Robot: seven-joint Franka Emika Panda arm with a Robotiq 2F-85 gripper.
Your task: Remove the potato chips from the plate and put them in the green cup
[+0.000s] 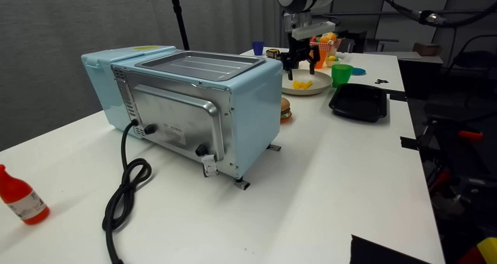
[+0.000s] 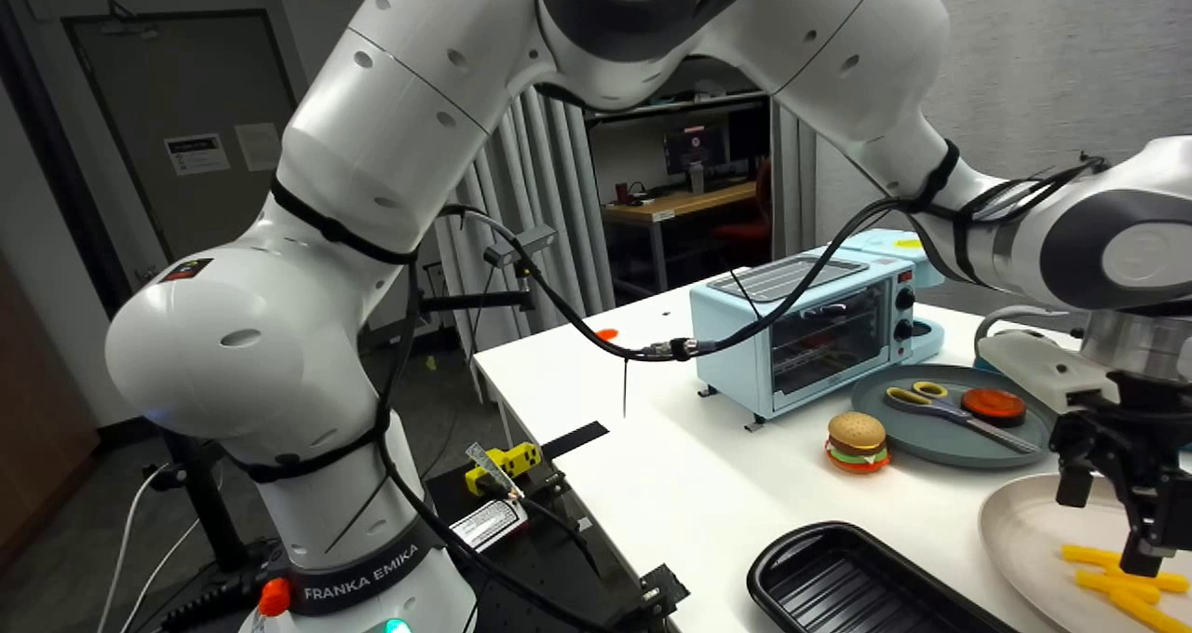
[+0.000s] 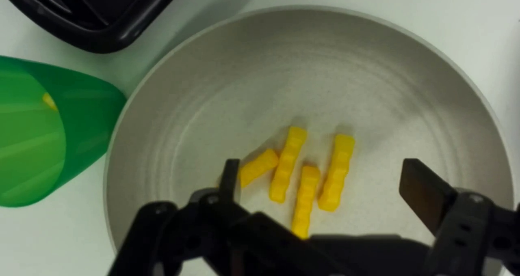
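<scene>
On the worktop [image 1: 330, 186] you have the round cream plate [image 3: 325, 81]. Your hand [image 1: 301, 73] hangs over it, spread wide and gripping nothing. The green cup [image 3: 87, 117] stands upright just beside the plate's rim. Smallest are the potato chips [image 3: 287, 166], at least four yellow ridged sticks lying on the plate; the hand seems clear of them, though you can't rule out a light touch. Expect them to be light, fairly stiff, perhaps smooth plastic that could slip. Take one across its narrow sides at mid-length, where the ridges should help you.
</scene>
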